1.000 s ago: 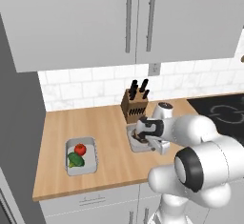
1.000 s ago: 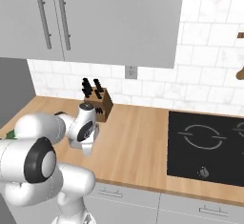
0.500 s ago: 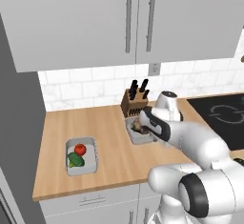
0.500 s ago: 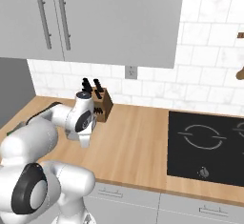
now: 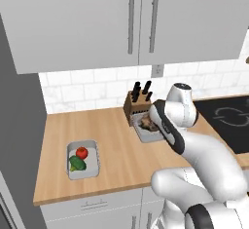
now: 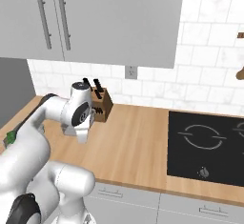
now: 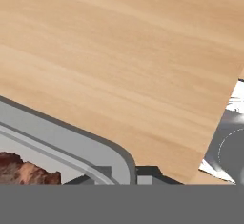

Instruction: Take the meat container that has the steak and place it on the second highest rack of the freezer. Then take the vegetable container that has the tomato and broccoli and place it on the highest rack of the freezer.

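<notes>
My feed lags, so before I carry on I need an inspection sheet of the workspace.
Surface: wooden counter.
Job's things: steak in its container by the knife block; tomato and broccoli in the vegetable container, apart to the left.
Clutter: nothing seen besides the knife block.
End effector: at the meat container's rim; open or shut unclear.
Cables: nothing seen.
Surroundings: cooktop, wall cabinets, tiled wall.

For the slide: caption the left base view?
Arm reaching over the steak tray by the knife block; vegetable container waits left.
</notes>
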Controlling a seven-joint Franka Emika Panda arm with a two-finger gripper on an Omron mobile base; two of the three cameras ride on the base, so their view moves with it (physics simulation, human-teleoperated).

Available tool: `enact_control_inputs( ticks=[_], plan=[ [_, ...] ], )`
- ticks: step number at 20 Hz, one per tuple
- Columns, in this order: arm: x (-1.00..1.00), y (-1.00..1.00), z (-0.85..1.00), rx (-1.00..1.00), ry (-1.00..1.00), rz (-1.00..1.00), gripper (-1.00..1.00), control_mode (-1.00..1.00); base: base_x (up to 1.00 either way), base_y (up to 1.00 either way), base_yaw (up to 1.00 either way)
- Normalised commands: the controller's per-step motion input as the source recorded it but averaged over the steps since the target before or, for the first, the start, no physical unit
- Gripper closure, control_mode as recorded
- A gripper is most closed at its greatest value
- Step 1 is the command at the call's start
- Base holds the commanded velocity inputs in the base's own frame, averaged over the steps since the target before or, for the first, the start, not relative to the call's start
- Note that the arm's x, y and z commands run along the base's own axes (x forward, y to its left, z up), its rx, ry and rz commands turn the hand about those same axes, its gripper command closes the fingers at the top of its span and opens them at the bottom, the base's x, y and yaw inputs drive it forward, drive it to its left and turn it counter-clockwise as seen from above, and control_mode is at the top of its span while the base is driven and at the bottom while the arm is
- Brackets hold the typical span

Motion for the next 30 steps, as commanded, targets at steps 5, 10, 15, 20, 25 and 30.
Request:
enact_control_inputs(
  ticks=[5,10,15,20,25,30],
  plan=[
    [-0.47,-0.46,0.64,0.04,-0.01,0.0,1.0,-1.0,0.0,0.0,0.0],
    [-0.45,-0.19,0.49,0.03,-0.02,0.0,1.0,-1.0,0.0,0.0,0.0],
    [-0.16,0.0,0.63,0.01,-0.02,0.0,1.0,-1.0,0.0,0.0,0.0],
    [-0.28,0.0,0.43,0.0,-0.02,0.0,1.0,-1.0,0.0,0.0,0.0],
    [-0.22,0.07,0.24,0.0,0.0,-0.01,1.0,-1.0,0.0,0.0,0.0],
    [-0.28,0.38,0.08,-0.01,-0.01,-0.01,1.0,-1.0,0.0,0.0,0.0]
  ],
)
